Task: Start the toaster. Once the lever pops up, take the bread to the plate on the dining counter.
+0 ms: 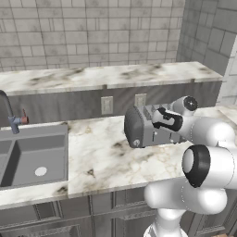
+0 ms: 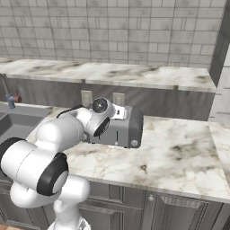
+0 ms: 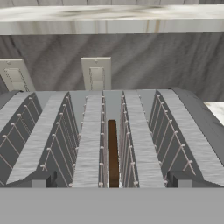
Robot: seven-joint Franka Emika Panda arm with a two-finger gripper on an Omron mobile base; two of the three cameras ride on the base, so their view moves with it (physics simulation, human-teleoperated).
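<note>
Wide-open gripper [image 3: 112, 183] hovers over boxy grey brushed-metal toaster [image 1: 144, 126] near the worktop's back edge; dark brown bread slice [image 3: 112, 153] sits slotted, apparently awaiting toasting.

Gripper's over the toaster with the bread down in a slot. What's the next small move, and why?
Probably ease the open gripper toward the toaster front face to find the lever: the hand view shows the bread seated in the middle slot, untoasted-looking, and nothing is gripped.

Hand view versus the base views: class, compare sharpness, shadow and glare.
Hand view: toaster slots and bread crisp, evenly lit, no glare. Left base view: toaster softer, faint shadow on the counter. Right base view: similarly soft, no glare.
</note>
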